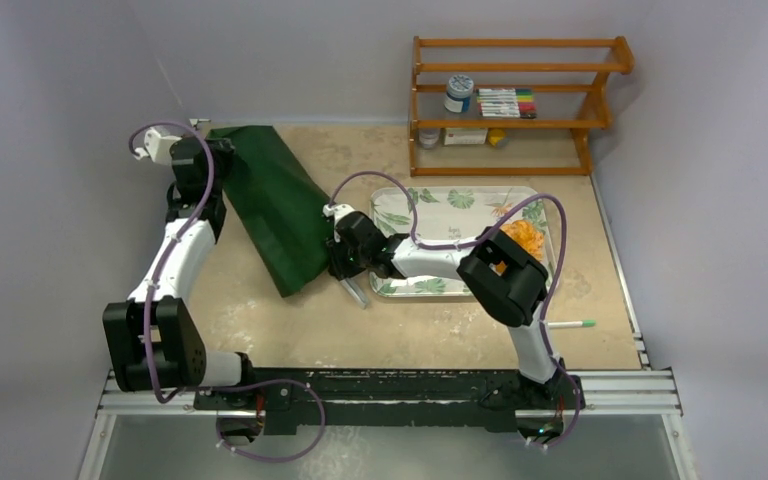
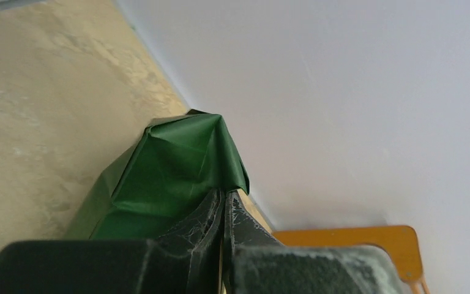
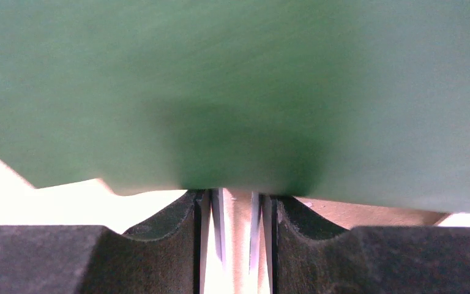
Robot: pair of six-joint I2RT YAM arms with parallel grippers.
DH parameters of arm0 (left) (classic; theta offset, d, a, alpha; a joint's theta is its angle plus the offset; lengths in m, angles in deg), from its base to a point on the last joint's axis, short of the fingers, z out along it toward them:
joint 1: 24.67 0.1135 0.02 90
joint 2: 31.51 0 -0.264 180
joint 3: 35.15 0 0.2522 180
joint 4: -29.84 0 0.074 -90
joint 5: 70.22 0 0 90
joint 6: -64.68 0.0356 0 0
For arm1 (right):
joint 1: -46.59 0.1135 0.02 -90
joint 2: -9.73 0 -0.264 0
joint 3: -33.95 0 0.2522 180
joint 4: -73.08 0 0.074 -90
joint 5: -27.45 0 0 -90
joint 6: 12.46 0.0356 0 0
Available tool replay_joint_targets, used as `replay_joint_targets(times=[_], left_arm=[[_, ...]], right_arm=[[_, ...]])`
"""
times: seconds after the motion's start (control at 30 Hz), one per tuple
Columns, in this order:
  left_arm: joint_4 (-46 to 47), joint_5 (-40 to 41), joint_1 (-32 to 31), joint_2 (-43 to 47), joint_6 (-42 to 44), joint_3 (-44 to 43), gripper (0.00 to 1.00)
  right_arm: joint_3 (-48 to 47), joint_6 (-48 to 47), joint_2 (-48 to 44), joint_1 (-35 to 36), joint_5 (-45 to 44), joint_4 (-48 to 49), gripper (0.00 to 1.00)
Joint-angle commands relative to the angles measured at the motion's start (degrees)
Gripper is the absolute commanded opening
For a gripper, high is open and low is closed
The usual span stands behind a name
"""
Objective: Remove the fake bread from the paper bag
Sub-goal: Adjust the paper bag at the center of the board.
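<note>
The dark green paper bag (image 1: pixel 278 205) is held up at its far left end, sloping down from back left towards the middle. My left gripper (image 1: pixel 222 150) is shut on the bag's far folded end (image 2: pixel 177 165), its fingertips (image 2: pixel 217 205) pinching the green paper. My right gripper (image 1: pixel 338 262) is at the bag's near end and is shut on thin metal tongs (image 1: pixel 357 292). The tongs' two blades (image 3: pixel 254 214) run forward between my fingers and under the green bag (image 3: pixel 232 92). A crinkly orange pastry (image 1: pixel 527 238) lies on the tray, partly behind my right arm. No other bread shows.
A leaf-patterned tray (image 1: pixel 440 205) sits right of the bag. A wooden rack (image 1: pixel 515 105) with a jar and markers stands at the back right. A white pen with a green tip (image 1: pixel 570 324) lies near the right front edge. Walls stand close on the left and back.
</note>
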Motion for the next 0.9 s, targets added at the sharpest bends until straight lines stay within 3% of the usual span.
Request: replay_joint_targets(times=[0.0,0.1,0.37,0.63,0.87], left_arm=[[4.53,5.03,-1.32,2.40,-0.29,-1.11,0.00],[8.33,3.47,3.29,0.01,-8.29,1.94,0.00],[6.13,9.12,8.01,-3.40,-22.75,7.44,0.00],[-2.08,5.54,12.71,-7.99,-17.44,1.08,0.00],[-1.41,1.95,15.66,-9.48,-16.60,4.82,0.00]], right_arm=[[-1.17,-0.92,-0.14,-0.60,0.25,-1.44,0.35],[-2.25,-1.05,0.63,-0.58,0.47,-2.41,0.35],[-2.89,-0.99,-0.15,-0.63,0.53,-4.44,0.35],[-1.93,-0.67,-2.49,-0.57,-0.18,-6.48,0.35],[-6.70,-1.74,-2.86,-1.88,-3.98,-10.95,0.35]])
